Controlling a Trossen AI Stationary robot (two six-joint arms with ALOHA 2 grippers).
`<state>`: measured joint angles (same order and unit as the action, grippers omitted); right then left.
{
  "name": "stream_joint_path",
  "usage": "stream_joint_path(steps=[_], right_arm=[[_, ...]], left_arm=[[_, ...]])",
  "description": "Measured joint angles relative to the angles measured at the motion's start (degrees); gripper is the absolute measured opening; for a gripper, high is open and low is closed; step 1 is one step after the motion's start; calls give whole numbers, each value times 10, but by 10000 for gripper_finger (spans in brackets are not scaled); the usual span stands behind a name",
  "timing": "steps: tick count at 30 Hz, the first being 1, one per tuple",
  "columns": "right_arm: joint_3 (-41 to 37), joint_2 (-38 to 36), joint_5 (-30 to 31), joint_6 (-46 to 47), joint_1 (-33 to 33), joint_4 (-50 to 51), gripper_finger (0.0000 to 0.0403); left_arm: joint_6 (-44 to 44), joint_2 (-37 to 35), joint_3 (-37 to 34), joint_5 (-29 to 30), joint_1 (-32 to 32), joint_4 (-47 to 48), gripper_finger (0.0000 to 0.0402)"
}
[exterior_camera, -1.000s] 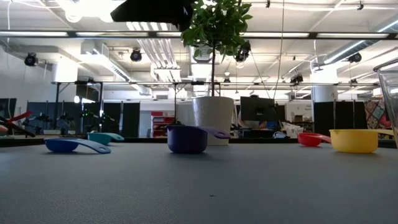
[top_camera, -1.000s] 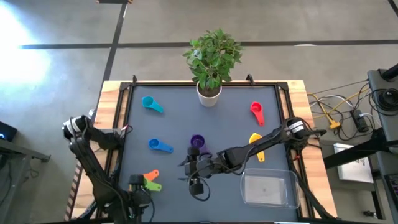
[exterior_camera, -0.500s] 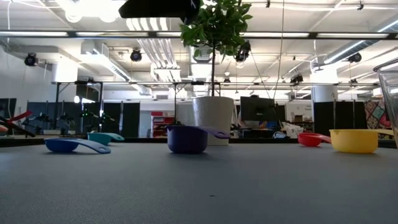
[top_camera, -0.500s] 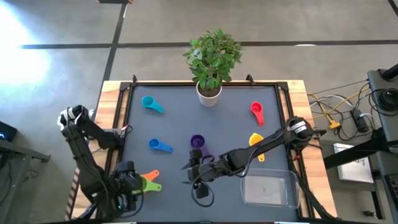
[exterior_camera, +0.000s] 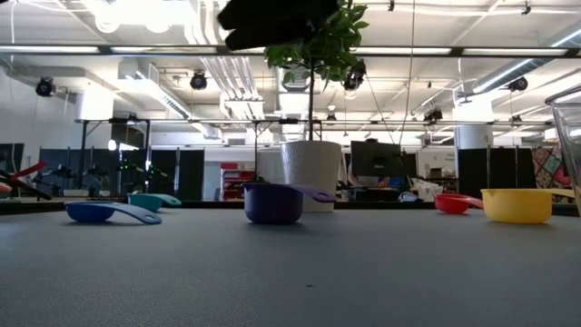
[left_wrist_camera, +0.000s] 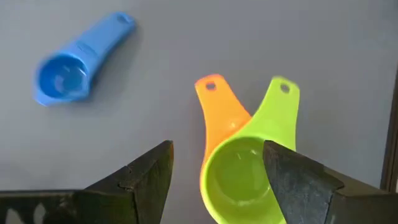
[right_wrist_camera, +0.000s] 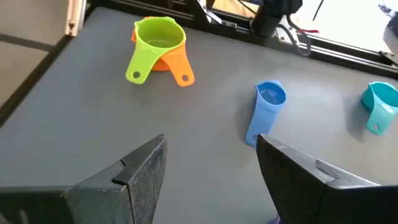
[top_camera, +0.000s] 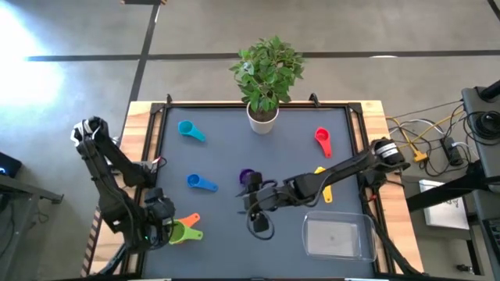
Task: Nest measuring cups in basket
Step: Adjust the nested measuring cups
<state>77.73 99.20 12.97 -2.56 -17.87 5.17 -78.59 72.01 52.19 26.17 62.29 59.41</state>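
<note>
The left gripper (left_wrist_camera: 214, 171) is hovering with its fingers spread apart over the green cup (left_wrist_camera: 242, 174), grasping nothing; that cup is sitting stacked on the orange cup (left_wrist_camera: 221, 112) near the bench's (top_camera: 226, 156) front left edge. The right gripper (top_camera: 251, 201) is hanging released above the middle of the bench, just beside the purple cup (top_camera: 248, 177), holding nothing. The blue cup (top_camera: 201, 183) is lying between the two grippers. The teal cup (top_camera: 190, 130) is resting at the far left, the red cup (top_camera: 323, 140) at the far right, the yellow cup (top_camera: 322, 178) nearer. The clear basket (top_camera: 337, 238) is sitting at the front right corner, holding no cups.
</note>
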Motion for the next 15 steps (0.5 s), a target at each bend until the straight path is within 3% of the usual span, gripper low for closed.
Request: stream_joint_path(steps=[4, 15], right_arm=[[-51, -52, 1, 6, 8, -13, 238], [-169, -176, 2, 12, 39, -111, 238]], left_arm=[[-4, 1, -37, -28, -9, -45, 231], [-2, 31, -93, -37, -13, -108, 231]])
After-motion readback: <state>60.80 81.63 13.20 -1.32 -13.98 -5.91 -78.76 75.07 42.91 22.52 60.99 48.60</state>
